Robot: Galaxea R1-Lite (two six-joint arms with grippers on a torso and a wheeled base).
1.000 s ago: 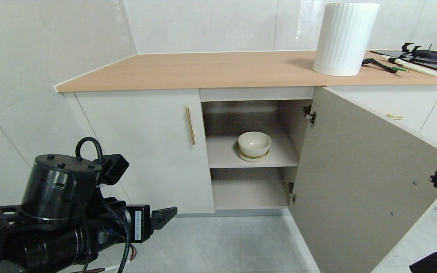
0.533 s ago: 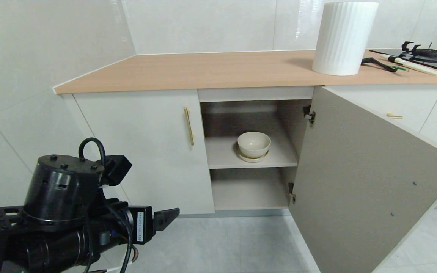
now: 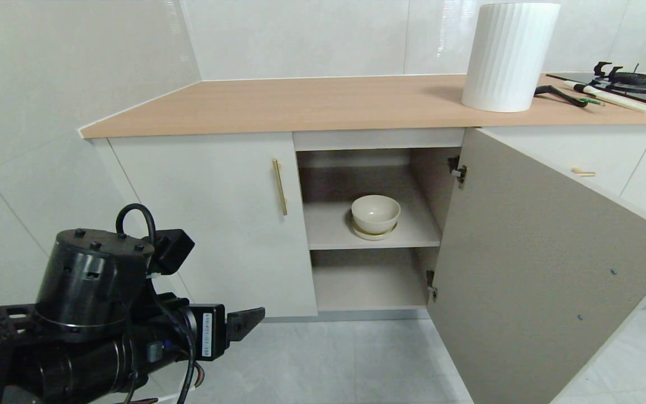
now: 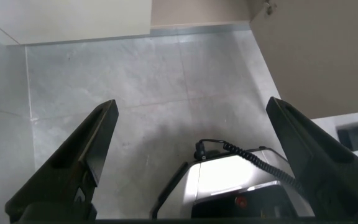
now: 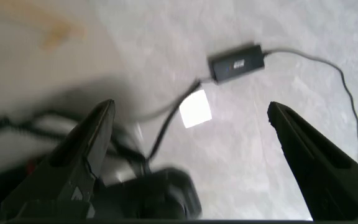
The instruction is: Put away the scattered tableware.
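Observation:
A cream bowl (image 3: 375,212) sits on a small plate (image 3: 373,233) on the upper shelf (image 3: 331,227) of the open cabinet. On the counter at the far right lie a black-handled utensil (image 3: 562,95) and a long pale-handled one (image 3: 614,100). My left gripper (image 3: 244,324) hangs low at the left, in front of the shut cabinet door, well short of the shelf. Its fingers stand wide apart over the floor, holding nothing (image 4: 190,107). My right gripper (image 5: 190,107) is open too, above grey floor with a cable and a black adapter (image 5: 236,63).
The cabinet's right door (image 3: 536,258) stands swung out toward me. The left door (image 3: 216,224) with a brass handle (image 3: 280,186) is shut. A tall white ribbed cylinder (image 3: 508,56) stands on the wooden counter (image 3: 300,104), with a gas hob (image 3: 640,81) beyond it. The lower shelf (image 3: 365,286) is bare.
My right arm, which showed at the head view's right edge, has dropped out of that picture. The view itself shifted slightly. My left arm and the bowl stay put.

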